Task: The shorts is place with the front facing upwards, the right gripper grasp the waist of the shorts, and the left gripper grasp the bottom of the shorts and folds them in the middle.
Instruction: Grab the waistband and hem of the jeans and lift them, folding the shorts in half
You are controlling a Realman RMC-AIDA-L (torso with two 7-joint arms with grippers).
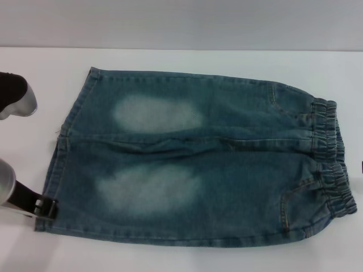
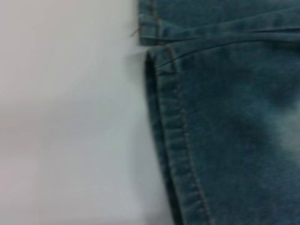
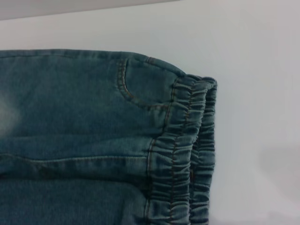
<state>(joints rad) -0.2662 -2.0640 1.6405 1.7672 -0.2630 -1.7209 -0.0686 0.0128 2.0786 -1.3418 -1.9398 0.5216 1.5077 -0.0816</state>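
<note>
The blue-green denim shorts lie flat on the white table, front up, with two pale faded patches. The puckered waist is at the right; it also shows in the right wrist view. The leg hems are at the left; the near-leg hem shows in the left wrist view. My left gripper is low at the near left corner of the hem, its black tip at the denim edge. Only a black sliver of my right gripper shows at the right edge, just beyond the waist.
A silver and dark rounded part of my left arm sits at the far left edge, beside the far-leg hem. A crease runs along the middle of the shorts between the legs. Bare white table surrounds the shorts on all sides.
</note>
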